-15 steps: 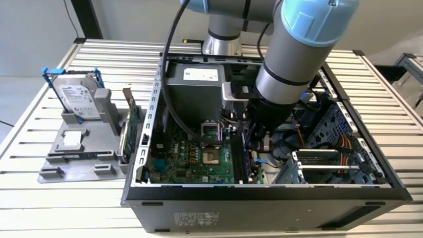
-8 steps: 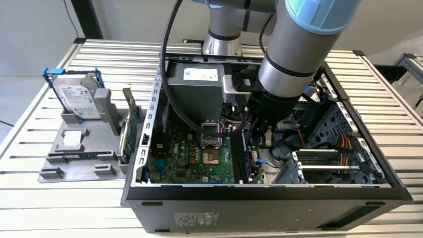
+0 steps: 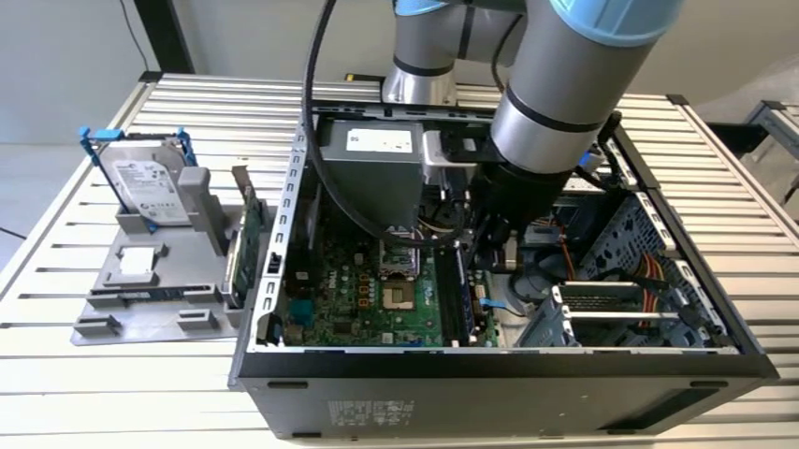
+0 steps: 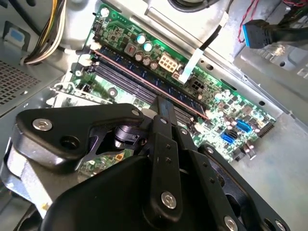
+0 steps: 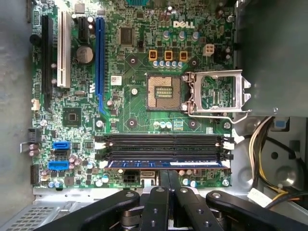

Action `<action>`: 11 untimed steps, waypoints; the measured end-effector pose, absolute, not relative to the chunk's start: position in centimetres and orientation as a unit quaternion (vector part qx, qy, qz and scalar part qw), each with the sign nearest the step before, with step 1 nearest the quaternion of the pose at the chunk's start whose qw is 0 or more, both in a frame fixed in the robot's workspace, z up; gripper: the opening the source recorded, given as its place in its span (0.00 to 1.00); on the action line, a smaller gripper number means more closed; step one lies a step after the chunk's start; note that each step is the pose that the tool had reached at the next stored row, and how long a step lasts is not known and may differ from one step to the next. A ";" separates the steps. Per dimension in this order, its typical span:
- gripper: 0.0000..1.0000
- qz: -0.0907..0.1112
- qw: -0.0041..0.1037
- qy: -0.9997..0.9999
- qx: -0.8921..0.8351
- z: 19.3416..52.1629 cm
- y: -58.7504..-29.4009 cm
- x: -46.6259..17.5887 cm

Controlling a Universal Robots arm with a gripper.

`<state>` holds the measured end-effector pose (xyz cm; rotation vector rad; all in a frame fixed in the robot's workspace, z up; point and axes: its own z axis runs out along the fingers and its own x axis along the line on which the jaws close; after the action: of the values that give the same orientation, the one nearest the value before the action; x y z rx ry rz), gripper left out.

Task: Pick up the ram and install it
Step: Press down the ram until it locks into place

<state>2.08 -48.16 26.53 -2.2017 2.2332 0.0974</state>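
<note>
Hovering just above the slotted ram (image 5: 166, 164), the pincer (image 5: 168, 185) stands closed.

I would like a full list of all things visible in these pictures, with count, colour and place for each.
computer case: one, black, open, on the slatted table.
motherboard: one, green, inside the case.
ram: two, one a blue-green stick, lying along a memory slot, just ahead of the fingertips, the other lying in the grey holder, the exterior view's left.
processor socket: one, its metal frame swung open.
hard drive: one, silver, upright in a grey holder, the exterior view's left.
expansion card: one, green, upright beside the case.
gripper: one, black, above the ram.
</note>
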 end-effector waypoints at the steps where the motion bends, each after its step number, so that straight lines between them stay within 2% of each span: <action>1: 0.00 0.031 0.002 0.712 -0.702 26.7 -48.2 2.1; 11: 0.00 0.031 0.002 0.712 -0.702 29.2 -48.2 2.1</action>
<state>2.07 -48.16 29.20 -2.2015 2.2332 0.0974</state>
